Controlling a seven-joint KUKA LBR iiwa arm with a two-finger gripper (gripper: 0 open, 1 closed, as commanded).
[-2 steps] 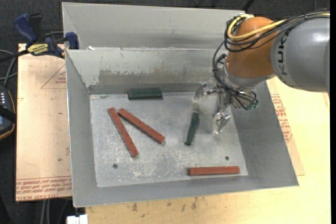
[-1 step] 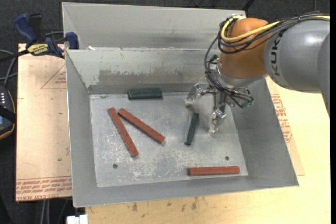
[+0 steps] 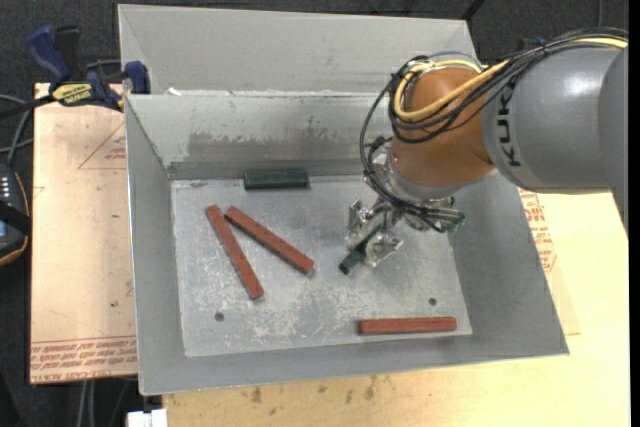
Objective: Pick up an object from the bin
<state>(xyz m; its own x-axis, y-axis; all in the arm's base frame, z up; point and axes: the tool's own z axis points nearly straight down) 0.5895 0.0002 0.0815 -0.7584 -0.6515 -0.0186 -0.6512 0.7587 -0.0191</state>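
My gripper (image 3: 372, 241) hangs low over the middle-right of the bin floor, under the orange wrist cover. A small dark green piece (image 3: 348, 264) pokes out at its lower left tip, on or just above the floor; I cannot tell whether it is gripped. A red-brown stick (image 3: 269, 240) lies slantwise just left of the gripper, its near end a short way from the dark piece. Another red-brown stick (image 3: 407, 325) lies flat below the gripper by the front wall.
A third red-brown stick (image 3: 234, 251) lies at the left, meeting the slanted one in a V. A dark green bar (image 3: 277, 180) rests against the back wall. The arm and its cables cover the bin's right side.
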